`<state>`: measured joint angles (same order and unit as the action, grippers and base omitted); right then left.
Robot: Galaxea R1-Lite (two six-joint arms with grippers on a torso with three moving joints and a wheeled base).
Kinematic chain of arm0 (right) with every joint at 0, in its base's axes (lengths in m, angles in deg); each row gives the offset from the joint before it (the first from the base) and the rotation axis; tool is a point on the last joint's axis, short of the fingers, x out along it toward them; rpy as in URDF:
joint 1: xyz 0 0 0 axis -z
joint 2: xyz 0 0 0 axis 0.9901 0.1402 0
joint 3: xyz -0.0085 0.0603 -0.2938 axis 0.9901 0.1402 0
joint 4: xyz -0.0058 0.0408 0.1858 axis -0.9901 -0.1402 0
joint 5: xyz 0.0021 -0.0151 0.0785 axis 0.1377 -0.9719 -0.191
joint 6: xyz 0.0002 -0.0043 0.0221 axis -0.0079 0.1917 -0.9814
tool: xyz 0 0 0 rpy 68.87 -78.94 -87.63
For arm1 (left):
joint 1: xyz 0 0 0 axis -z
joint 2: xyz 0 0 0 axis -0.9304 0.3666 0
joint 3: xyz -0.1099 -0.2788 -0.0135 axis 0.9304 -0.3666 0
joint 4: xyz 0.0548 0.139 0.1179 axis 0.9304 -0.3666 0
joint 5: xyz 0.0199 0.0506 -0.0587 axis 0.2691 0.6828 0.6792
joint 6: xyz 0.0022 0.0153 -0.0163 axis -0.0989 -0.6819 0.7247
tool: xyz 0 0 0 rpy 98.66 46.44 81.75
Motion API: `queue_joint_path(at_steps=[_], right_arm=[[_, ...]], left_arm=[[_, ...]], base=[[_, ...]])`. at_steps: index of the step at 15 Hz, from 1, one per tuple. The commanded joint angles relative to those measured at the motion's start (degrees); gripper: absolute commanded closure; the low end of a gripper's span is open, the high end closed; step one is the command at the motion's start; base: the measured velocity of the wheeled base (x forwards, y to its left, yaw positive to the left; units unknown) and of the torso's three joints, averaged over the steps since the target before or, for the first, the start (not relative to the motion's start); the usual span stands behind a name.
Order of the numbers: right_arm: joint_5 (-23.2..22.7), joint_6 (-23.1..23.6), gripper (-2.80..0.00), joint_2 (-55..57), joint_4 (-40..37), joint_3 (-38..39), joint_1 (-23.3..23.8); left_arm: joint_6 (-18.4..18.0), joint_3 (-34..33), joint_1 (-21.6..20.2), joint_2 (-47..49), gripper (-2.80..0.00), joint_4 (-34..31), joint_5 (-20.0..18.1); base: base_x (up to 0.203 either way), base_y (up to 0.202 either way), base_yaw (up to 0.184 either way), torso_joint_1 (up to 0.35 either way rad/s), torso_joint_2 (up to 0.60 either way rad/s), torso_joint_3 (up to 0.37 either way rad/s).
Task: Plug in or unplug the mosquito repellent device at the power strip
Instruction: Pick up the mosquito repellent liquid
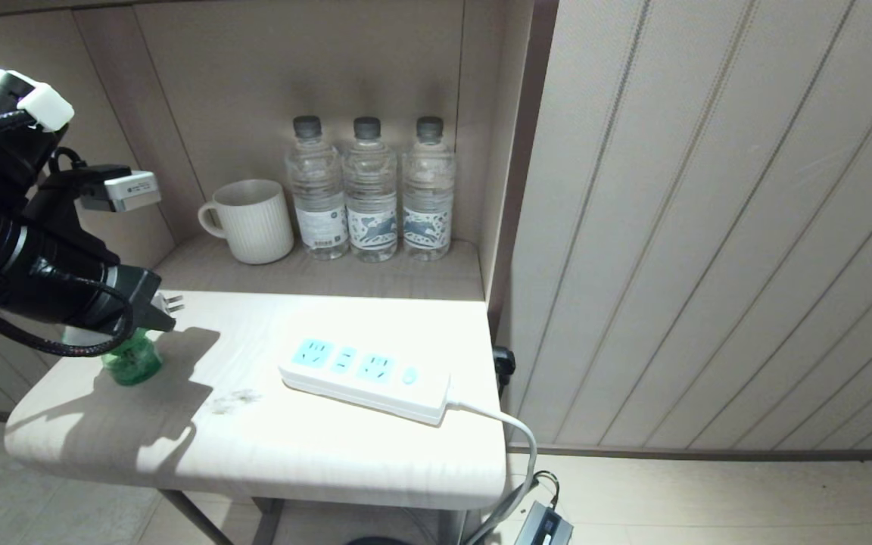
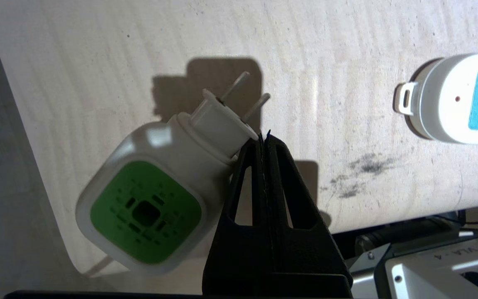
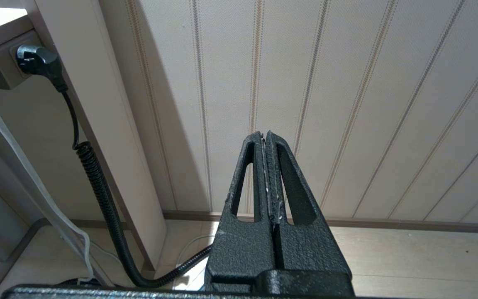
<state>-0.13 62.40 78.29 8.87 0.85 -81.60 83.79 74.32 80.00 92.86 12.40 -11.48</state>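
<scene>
you had the left gripper (image 2: 264, 139) pressed fully closed with nothing between its fingers, its tips right against the side of the white plug neck of the mosquito repellent device (image 2: 147, 207). the device stood upright on the table (image 1: 254, 446) near its left edge, green bottle down, its 2 prongs (image 2: 247, 97) pointing sideways toward the power strip (image 1: 364, 378), which lay well apart from it on the right half of the table with all of its blue sockets free. so the device was unplugged and not held. closed fingers could only nudge it, and a push that high on the neck would likely have tipped it. to do this step well, you needed to back off a little, spread the fingers, and take the white head across its 2 flat sides, leaving the prongs clear for the socket. your right gripper (image 3: 267, 176) hung closed and empty beside the table, facing the wall panelling.
</scene>
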Motion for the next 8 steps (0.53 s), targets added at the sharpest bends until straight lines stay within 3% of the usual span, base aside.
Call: queue_joint_path(at_steps=[1, 8], right_arm=[[0.0, 0.0, 0.0, 0.09, 0.07, 0.0, 0.01], [0.0, 0.0, 0.0, 0.09, 0.07, 0.0, 0.01]], left_arm=[[-0.01, 0.09, -0.51, 1.14, 0.0, 0.58, -0.07], [1.67, 4.25, -0.69, 4.05, 0.0, 0.97, -0.25]], base=[[0.0, 0.0, 0.0, 0.0, 0.0, 0.0], [0.0, 0.0, 0.0, 0.0, 0.0, 0.0]])
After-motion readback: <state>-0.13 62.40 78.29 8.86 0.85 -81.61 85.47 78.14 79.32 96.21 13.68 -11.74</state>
